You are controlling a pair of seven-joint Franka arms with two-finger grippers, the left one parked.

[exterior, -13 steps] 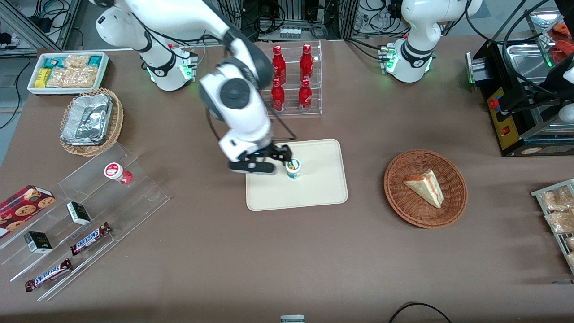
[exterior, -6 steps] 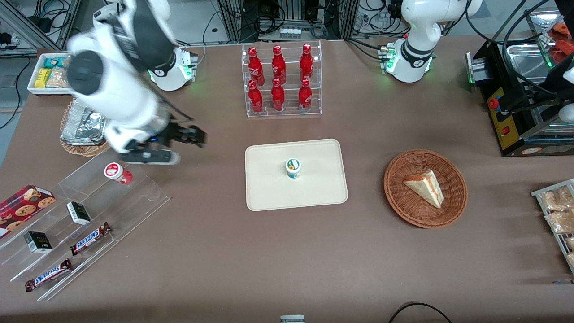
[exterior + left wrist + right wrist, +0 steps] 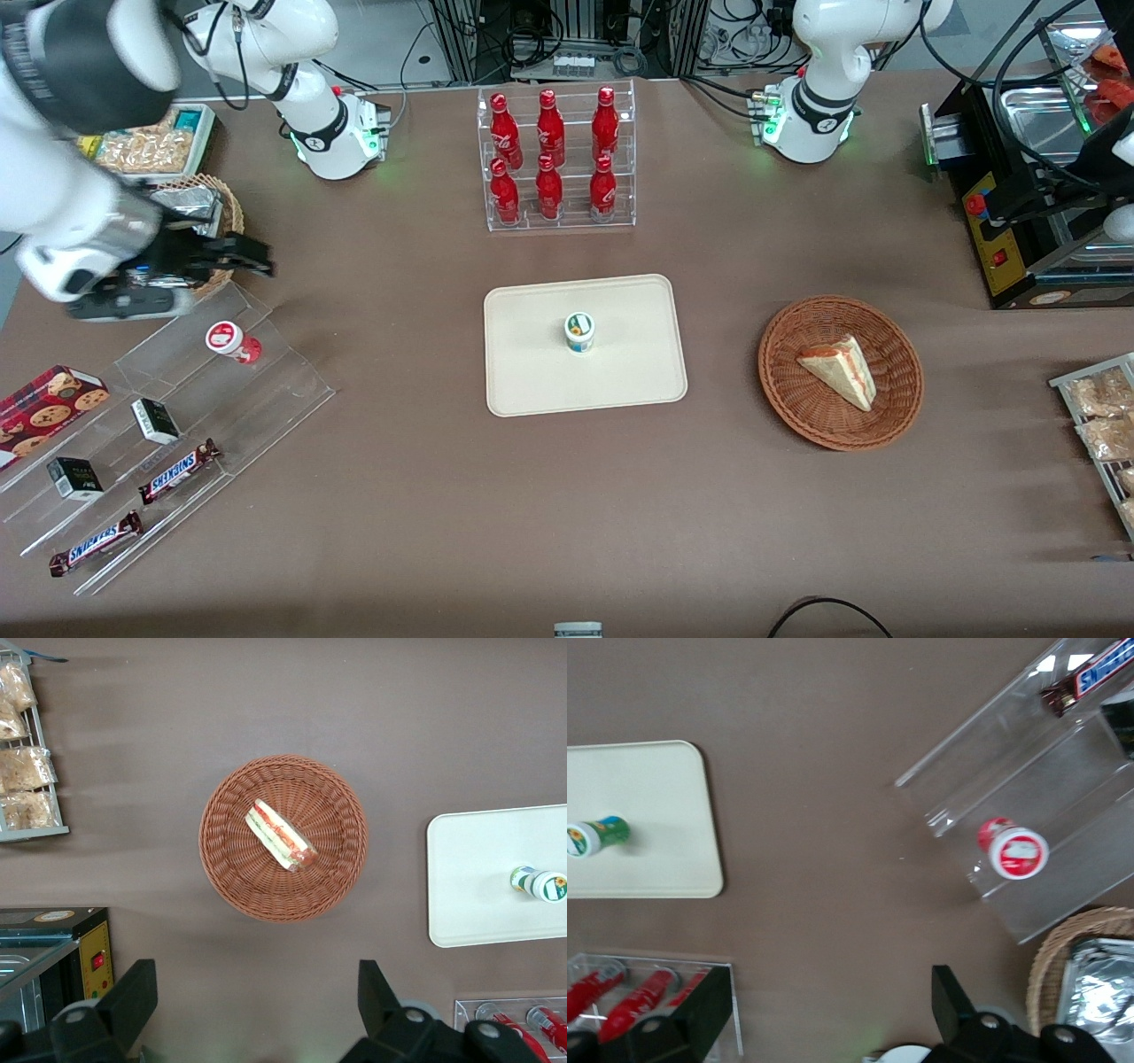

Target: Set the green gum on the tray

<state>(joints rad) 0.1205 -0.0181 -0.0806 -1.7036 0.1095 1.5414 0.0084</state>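
Well away from the tray, the gripper (image 3: 252,256) hangs over the table toward the working arm's end, at mid-height of the front view's frame. It sits just beside a small wicker basket (image 3: 230,213) that holds a crumpled foil container (image 3: 174,232), and above the upper edge of a clear stepped stand (image 3: 266,390). Its fingers (image 3: 702,1017) are spread wide with nothing between them, as the right wrist view shows plainly. The green gum (image 3: 579,332) stands upright in the centre of the front view's frame, on the tray (image 3: 540,381), roughly in the middle of it and clear of the rim on every side. Its green-and-white lid faces up and nothing touches it. The tray lies flat on the brown table (image 3: 443,514). Higher in the frame than the tray, and farther from the front camera, a clear rack (image 3: 620,221) holds six red bottles (image 3: 549,190) in two rows. A canister with a red lid (image 3: 227,339) stands on the middle step of the clear stand, near the gripper but apart from it. On that step and a lower one lie two dark little boxes (image 3: 156,420) and two Snickers bars (image 3: 177,470), which are nearer the front camera. Toward the parked arm's end of the table, at about the same height in the frame as the tray, a round wicker bowl (image 3: 797,399) holds a wedge of sandwich (image 3: 840,370).
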